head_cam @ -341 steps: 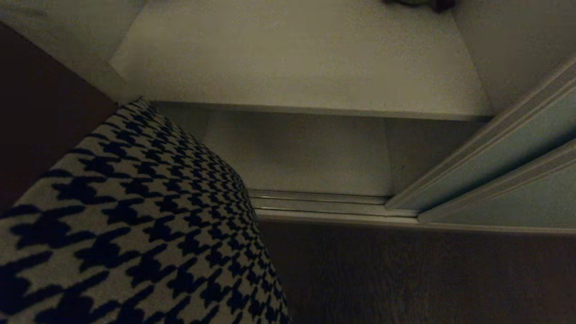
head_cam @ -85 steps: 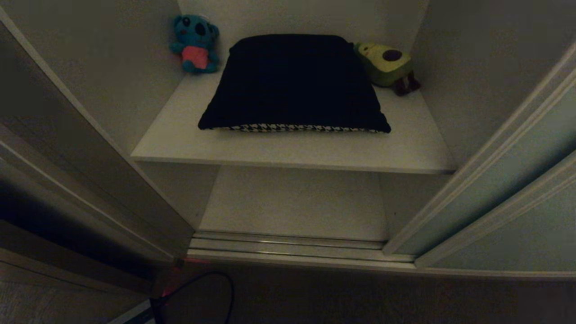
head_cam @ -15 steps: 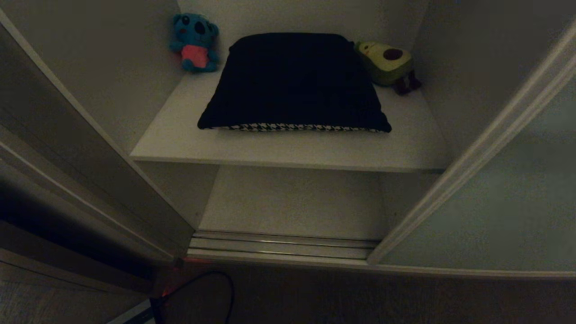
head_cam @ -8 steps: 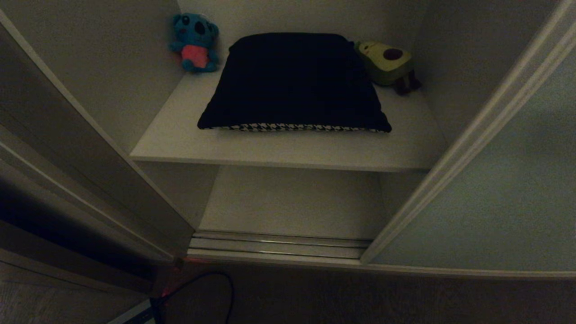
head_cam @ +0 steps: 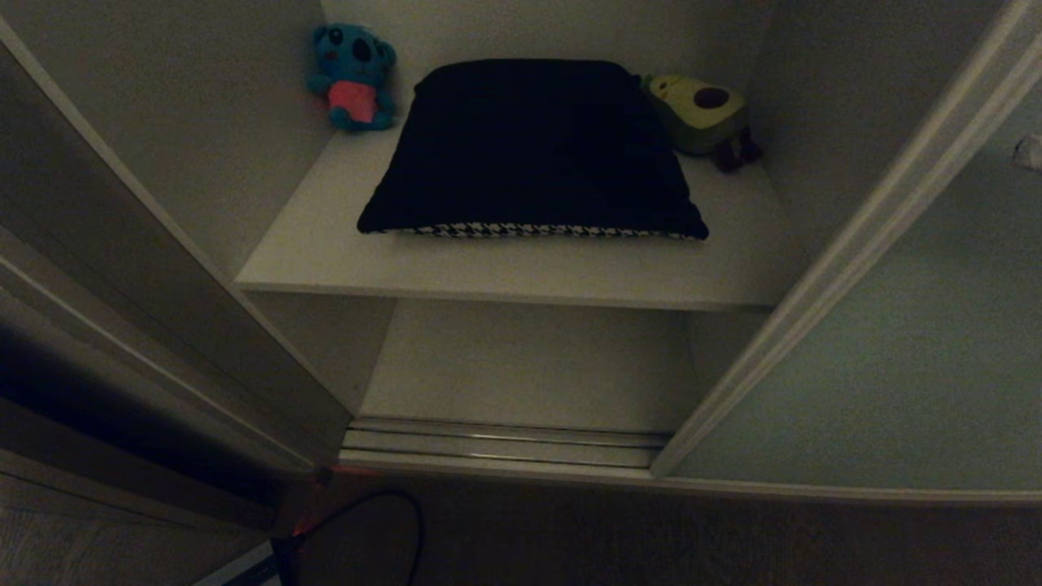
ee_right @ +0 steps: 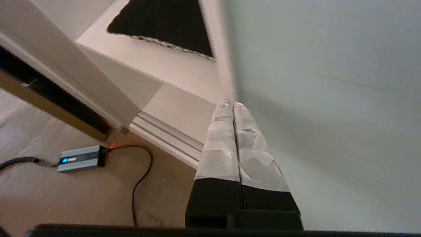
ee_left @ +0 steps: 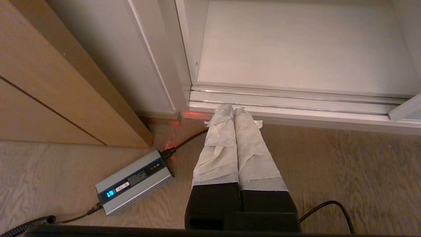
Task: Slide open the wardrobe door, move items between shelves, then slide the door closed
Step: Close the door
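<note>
Door panel work looked easy enough: the sliding wardrobe door (head_cam: 879, 350), a big flat pale grey-green sheet with a light edge strip, seemed stiff, smooth and free on its rails, best pushed at that strip rather than gripped. It stood at the right, partly across the opening. The right gripper (ee_right: 229, 104), clenched empty, was near its edge. The left gripper (ee_left: 232, 110), also clenched, hung low by the floor track (ee_left: 296, 102). On the upper shelf (head_cam: 521, 273) lay the soft cushion (head_cam: 529, 146).
</note>
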{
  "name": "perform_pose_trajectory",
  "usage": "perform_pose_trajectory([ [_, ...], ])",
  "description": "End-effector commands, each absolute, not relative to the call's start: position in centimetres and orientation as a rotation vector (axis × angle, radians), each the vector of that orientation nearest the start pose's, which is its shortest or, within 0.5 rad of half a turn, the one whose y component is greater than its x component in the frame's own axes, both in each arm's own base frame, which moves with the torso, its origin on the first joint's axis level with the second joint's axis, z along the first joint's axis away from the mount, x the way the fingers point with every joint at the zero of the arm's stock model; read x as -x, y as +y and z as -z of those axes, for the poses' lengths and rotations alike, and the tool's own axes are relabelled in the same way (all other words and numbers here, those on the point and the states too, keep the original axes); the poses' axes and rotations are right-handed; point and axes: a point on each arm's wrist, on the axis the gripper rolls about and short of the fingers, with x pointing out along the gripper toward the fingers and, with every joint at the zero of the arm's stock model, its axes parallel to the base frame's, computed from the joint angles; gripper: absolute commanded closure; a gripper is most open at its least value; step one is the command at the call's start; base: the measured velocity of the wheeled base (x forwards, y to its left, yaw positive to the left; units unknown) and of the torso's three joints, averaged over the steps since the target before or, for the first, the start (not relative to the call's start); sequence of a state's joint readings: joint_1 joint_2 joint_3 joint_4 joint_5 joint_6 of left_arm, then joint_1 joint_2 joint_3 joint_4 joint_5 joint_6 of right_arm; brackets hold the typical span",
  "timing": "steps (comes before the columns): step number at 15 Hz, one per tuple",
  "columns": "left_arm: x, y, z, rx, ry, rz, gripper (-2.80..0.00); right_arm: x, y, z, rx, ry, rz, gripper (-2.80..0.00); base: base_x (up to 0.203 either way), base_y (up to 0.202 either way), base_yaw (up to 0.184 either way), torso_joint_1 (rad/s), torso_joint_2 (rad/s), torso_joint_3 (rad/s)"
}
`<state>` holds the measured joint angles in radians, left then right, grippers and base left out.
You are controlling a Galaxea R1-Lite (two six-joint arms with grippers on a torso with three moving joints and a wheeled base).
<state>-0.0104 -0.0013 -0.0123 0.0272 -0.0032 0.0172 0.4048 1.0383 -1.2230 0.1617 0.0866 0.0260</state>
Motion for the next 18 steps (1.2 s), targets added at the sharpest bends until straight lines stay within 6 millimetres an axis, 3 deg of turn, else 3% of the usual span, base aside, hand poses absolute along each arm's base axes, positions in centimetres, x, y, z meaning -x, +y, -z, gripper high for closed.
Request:
perform_pose_trajectory([
  [1,2.4,0.0,-7.6,-0.017,0.014,0.014,0.0,-10.3,4.8,-36.5,-0.027,-0.002,-0.505,0.0,0.0,0.0,0.0,0.0,0.0,0.0],
  [6,2.4,0.0,-7.6,-0.017,0.014,0.014,0.0,-12.2,5.6,-36.7,-0.03,-0.034,-0.487,0.0,0.0,0.0,0.0,0.0,0.0,0.0],
  [11,2.4,0.0,-7.6,-0.017,0.014,0.014,0.0,-12.6,6.4,-36.6,-0.027,-0.03,-0.524,0.0,0.0,0.0,0.0,0.0,0.0,0.0],
  [18,2.4,0.0,-7.6,-0.017,0.014,0.014,0.0,-15.0,9.9,-36.1,-0.012,0.021,-0.637,0.0,0.0,0.0,0.0,0.0,0.0,0.0],
])
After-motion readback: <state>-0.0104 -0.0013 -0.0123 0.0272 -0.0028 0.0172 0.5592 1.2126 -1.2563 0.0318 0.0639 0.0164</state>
